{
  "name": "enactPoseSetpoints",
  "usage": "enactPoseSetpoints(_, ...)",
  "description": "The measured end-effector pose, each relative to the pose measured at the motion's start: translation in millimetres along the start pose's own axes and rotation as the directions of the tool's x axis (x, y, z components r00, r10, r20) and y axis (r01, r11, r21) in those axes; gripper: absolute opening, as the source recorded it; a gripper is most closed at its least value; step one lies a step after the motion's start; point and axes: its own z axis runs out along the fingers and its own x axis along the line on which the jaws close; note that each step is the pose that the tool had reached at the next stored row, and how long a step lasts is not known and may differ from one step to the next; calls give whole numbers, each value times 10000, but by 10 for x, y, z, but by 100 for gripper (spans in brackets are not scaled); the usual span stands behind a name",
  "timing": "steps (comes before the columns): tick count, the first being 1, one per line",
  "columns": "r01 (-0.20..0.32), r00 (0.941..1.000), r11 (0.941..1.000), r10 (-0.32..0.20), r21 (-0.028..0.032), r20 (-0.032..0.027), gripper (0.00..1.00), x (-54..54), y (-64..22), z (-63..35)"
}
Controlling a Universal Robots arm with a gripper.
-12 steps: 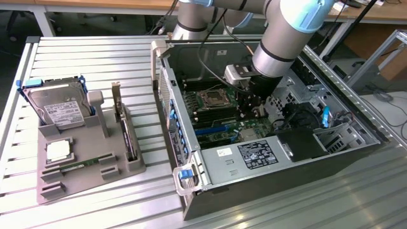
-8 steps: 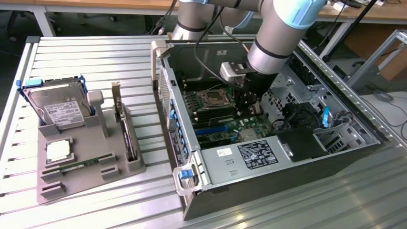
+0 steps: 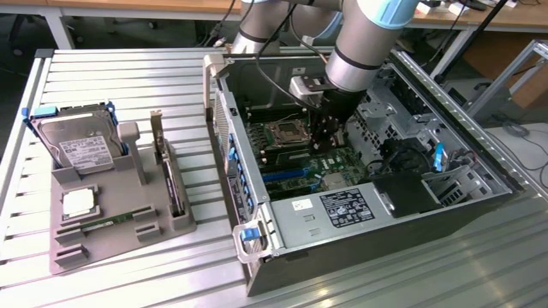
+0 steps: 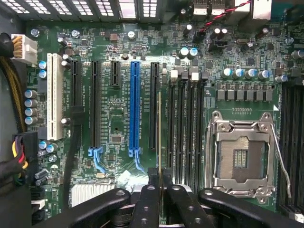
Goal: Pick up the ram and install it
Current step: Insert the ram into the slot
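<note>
In the wrist view the ram (image 4: 159, 128) is seen edge-on as a thin green-gold strip running out from between my fingertips. My gripper (image 4: 159, 174) is shut on it. The stick hangs over the motherboard (image 4: 114, 118), lined up lengthwise with the slots, between a black expansion slot (image 4: 153, 104) and the row of black memory slots (image 4: 183, 128); I cannot tell whether it touches the board. In the exterior view my gripper (image 3: 330, 142) reaches straight down into the open computer case (image 3: 342, 212), just beside the processor socket (image 3: 287, 133).
On the exterior view's left a grey fixture (image 3: 111, 247) holds a hard drive (image 3: 81, 144), a dark expansion card (image 3: 167, 173), a silver processor chip (image 3: 77, 203) and a green strip (image 3: 107, 223). Drive cages (image 3: 385, 122) and cables crowd the case. A blue slot (image 4: 135, 109) lies near the ram.
</note>
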Motion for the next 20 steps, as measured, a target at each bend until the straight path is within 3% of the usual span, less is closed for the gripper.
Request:
enactPoseSetpoints(2,-29,10000,10000,29,0,-24,12,-75,17,7)
enactPoseSetpoints(4,-297,9996,9996,297,5,-15,12,-81,45,12)
enactPoseSetpoints(7,-303,9995,9995,303,6,-16,12,-120,88,21)
enactPoseSetpoints(16,-284,9996,9996,284,5,-28,12,-133,110,74)
enactPoseSetpoints(20,116,9999,9999,-116,-3,-58,12,-133,110,83)
